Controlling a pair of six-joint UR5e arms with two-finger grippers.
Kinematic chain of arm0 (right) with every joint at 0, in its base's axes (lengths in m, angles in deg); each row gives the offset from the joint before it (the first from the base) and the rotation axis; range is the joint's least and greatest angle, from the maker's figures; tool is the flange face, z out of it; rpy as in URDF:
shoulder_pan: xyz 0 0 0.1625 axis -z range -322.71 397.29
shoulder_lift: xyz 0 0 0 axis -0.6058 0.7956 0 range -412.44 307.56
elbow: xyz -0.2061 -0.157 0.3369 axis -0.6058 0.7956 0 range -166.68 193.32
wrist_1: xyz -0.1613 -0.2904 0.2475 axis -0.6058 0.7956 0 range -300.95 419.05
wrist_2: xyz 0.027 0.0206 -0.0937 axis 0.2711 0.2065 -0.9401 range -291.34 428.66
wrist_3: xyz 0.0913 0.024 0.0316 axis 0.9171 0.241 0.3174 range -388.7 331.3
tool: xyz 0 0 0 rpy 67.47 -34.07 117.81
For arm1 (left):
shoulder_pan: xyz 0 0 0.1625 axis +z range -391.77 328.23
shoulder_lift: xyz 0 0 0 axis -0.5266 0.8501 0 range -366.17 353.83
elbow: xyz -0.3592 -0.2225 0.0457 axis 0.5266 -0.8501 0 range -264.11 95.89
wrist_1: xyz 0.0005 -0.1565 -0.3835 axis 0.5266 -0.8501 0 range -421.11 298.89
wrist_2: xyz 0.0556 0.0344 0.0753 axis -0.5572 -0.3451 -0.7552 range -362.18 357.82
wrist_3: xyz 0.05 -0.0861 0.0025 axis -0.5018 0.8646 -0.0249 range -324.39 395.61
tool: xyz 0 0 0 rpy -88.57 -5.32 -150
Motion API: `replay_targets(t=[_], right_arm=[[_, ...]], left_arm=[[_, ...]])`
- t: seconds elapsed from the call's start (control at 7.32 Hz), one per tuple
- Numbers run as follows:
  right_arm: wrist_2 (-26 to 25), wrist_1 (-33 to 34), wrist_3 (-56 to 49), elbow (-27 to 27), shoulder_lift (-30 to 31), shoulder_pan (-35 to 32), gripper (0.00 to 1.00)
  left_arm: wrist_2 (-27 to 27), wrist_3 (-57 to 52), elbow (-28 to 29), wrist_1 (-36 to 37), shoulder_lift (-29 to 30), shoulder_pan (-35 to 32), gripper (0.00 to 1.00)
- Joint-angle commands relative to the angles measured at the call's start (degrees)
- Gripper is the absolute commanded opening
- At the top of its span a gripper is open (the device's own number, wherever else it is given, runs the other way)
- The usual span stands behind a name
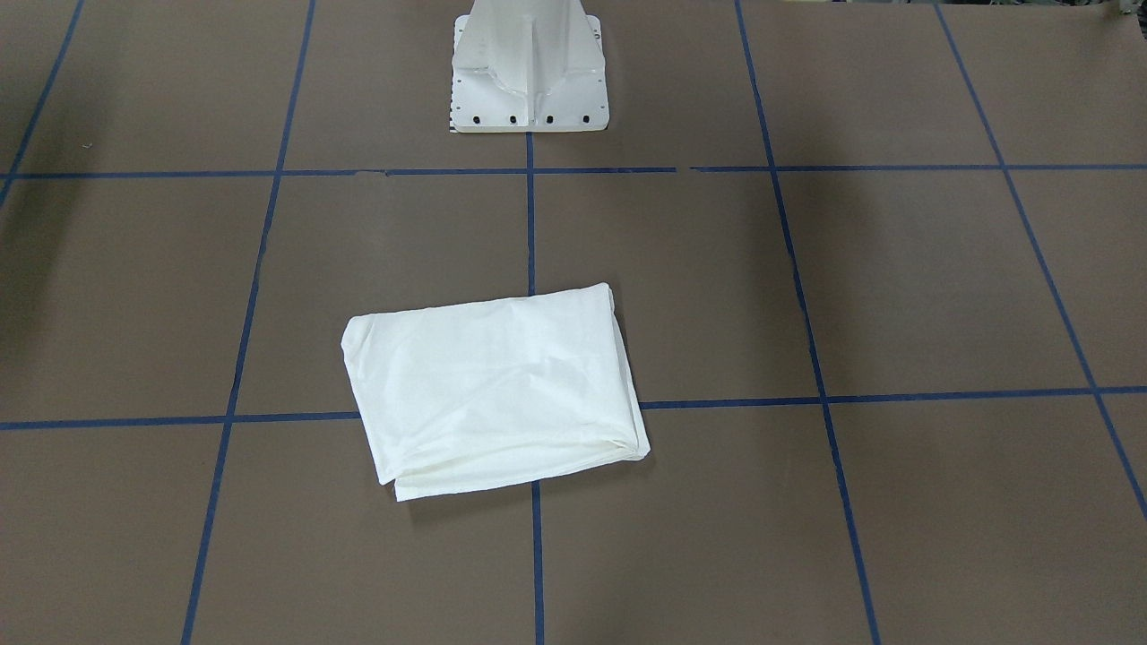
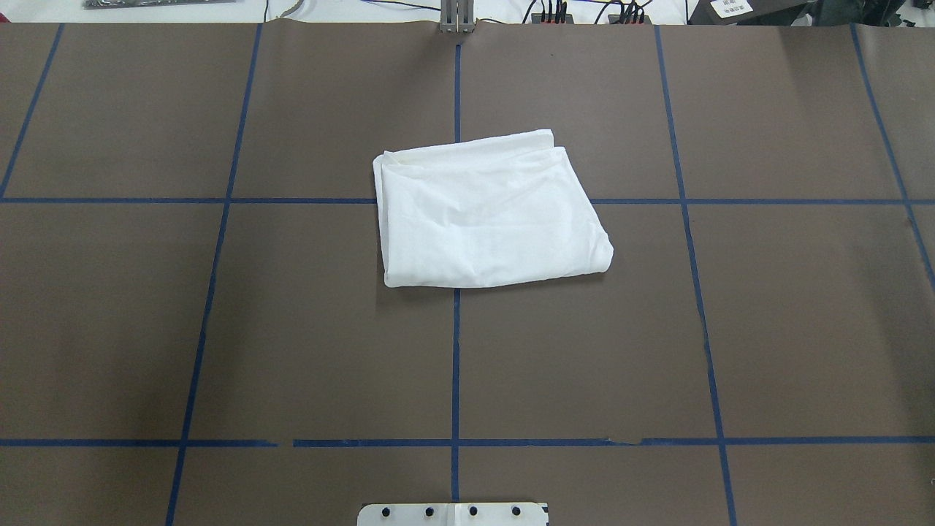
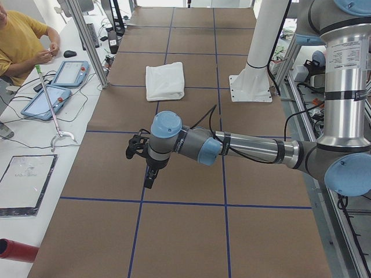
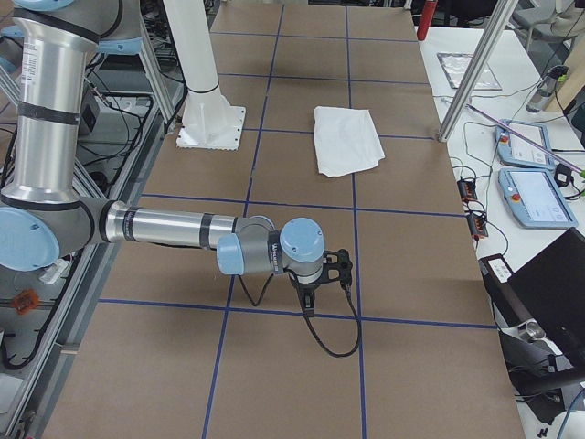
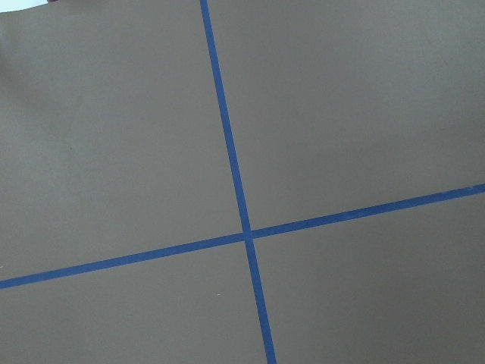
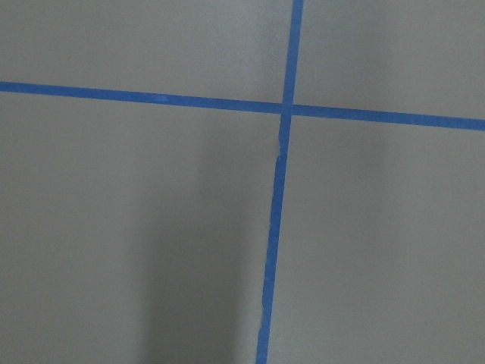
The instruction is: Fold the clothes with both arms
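The white T-shirt [image 2: 486, 212] lies folded into a compact, roughly rectangular packet near the table's [image 2: 219, 329] middle, across a crossing of blue tape lines [image 2: 456, 351], ahead of the white pedestal [image 2: 453, 514]. Its top is smooth with soft creases, and layered edges show along the far side. The left gripper [image 3: 148, 182] and right gripper [image 4: 309, 306] point down over the table's ends, well apart from the shirt. I cannot tell how far open either is.

No writing is clear enough to read
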Motion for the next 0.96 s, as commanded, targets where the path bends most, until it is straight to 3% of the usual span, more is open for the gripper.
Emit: replay_targets(t=[0.0,0.82], right_arm=[[0.0,0.0,0.0,0.1,-0.1,0.0,1.00],[0.0,0.0,0.0,-0.2,0.0,0.0,1.00]], left_arm=[[0.0,0.0,-0.1,-0.1,0.1,0.0,1.00],[0.1,0.2,0.0,-0.2,0.4,0.0,1.00]])
